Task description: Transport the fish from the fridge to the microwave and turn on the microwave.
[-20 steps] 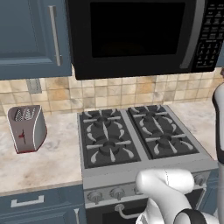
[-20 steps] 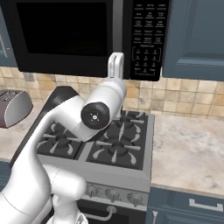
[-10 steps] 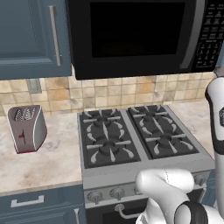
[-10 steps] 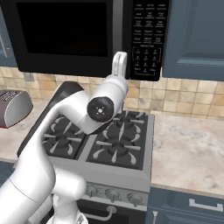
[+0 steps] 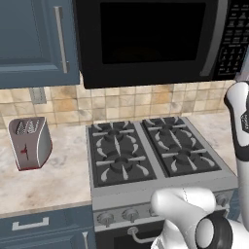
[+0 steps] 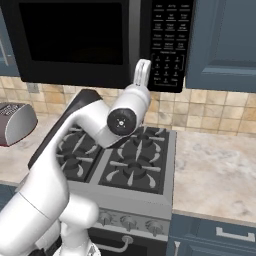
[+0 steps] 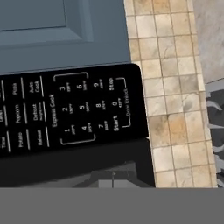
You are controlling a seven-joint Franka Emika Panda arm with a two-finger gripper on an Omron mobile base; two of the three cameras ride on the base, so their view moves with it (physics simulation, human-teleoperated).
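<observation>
With the microwave [image 6: 100, 42] door closed, the empty end effector [image 6: 143, 70], fingers pressed together, nears the keypad [image 7: 83, 111]; judging by this, pressing Start is next

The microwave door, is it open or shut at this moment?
Shut: the microwave door lies flush with its keypad, dark glass facing out, interior hidden.

Microwave [image 7: 78, 127] keypad [image 7: 76, 109] bears digits 0–9 and labels Start, Stop, Door Unlock, Express Cook, Popcorn, Potato, Pizza, Reheat.

Arm raised, bent at elbow, wrist pointing up; fingers [image 7: 113, 178] closed tight, nothing between them.
</observation>
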